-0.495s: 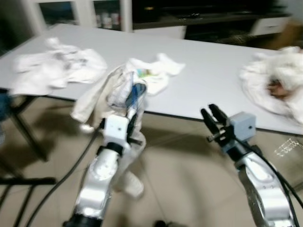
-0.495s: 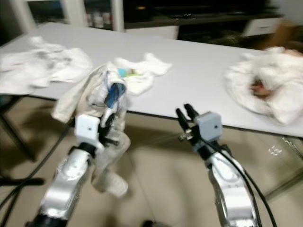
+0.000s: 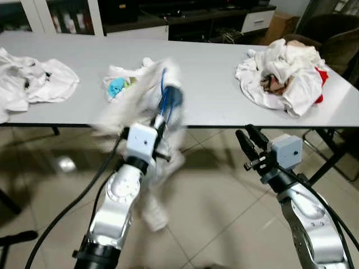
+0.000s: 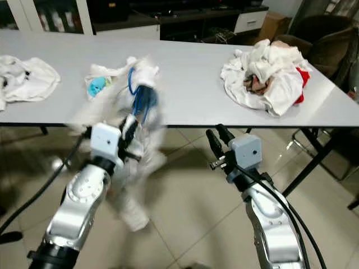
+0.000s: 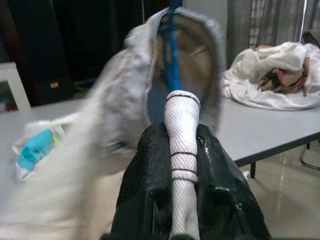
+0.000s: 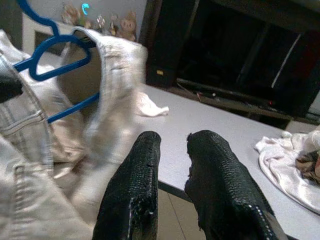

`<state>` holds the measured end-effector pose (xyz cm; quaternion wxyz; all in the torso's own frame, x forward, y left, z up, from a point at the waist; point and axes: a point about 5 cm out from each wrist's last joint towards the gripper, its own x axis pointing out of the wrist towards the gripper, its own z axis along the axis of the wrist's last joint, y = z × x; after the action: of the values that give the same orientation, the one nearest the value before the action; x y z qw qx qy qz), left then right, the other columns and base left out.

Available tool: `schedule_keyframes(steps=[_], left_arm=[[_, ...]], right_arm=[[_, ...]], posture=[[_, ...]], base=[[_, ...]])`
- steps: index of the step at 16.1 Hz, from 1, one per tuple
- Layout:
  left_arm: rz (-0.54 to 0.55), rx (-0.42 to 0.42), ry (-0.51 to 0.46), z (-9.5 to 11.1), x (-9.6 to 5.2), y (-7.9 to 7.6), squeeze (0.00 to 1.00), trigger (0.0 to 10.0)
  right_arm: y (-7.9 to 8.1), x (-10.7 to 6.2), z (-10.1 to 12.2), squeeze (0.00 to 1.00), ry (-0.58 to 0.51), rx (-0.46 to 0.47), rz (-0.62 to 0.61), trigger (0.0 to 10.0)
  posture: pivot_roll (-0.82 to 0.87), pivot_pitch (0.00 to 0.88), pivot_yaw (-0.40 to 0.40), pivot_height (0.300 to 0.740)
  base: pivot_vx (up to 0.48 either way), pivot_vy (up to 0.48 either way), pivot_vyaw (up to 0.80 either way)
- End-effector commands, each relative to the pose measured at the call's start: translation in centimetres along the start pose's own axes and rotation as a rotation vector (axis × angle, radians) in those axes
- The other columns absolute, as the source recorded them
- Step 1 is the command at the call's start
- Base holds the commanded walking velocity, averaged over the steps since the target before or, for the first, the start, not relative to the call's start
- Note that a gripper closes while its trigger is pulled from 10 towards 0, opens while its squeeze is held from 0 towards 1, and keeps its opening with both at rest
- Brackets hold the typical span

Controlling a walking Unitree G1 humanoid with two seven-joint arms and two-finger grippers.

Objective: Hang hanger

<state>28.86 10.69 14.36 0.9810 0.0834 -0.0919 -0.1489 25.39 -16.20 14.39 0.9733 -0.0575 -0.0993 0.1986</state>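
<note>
Dangling from left gripper (image 5: pixel 181 150): blue plastic hanger (image 3: pixel 164 95), pale denim garment (image 3: pixel 147 112).

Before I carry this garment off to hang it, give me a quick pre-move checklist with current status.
1. Left claw shut on the hanger: ok, its white neck is pinched between its fingers.
2. Blue hanger inside the garment: ok, hook and arm show through the collar.
3. Garment clear of the floor: ok, though its lower end hangs low.
4. Right claw free: ok, fingers slightly apart, holding nothing.
5. Garment clear of the table: cannot tell, it is motion-blurred at the edge.
6. Rail or hook to hang on: cannot tell.
</note>
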Motion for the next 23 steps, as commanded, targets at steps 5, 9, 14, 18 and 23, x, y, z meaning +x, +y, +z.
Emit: schedule_keyframes(steps=[5,9,14,18,23], left_arm=[[-0.012,0.048,-0.095,2.5,1.2,0.1,0.00,10.0],[-0.050,0.067,-0.056,1.8,1.6,0.7,0.00,10.0],[-0.192,0.227,-0.042,1.7,2.4,1.8,0.00,10.0],[-0.228,0.276,-0.047,1.9,3.2,2.9,0.00,10.0],[-0.257,0.302,-0.072,2.3,3.5,2.8,0.00,10.0]], right_arm=[[0.1,0.3,0.1,0.00,0.002,-0.009,0.012,10.0],[0.1,0.3,0.0,0.00,0.018,-0.014,0.012,10.0],[0.2,0.6,0.2,0.00,0.015,-0.086,0.041,10.0],[-0.9,1.0,1.1,1.00,-0.018,-0.105,0.046,10.0],[-0.1,2.3,2.4,1.00,-0.077,-0.176,0.145,10.0]], posture=[[0.04,0.002,-0.017,0.723],[0.04,0.001,-0.017,0.723],[0.04,0.000,-0.007,0.723],[0.03,0.000,0.002,0.723],[0.04,0.000,0.000,0.723]], base=[[0.000,0.000,0.00],[0.000,0.000,0.00],[0.000,0.000,0.00],[0.000,0.000,0.00],[0.000,0.000,0.00]])
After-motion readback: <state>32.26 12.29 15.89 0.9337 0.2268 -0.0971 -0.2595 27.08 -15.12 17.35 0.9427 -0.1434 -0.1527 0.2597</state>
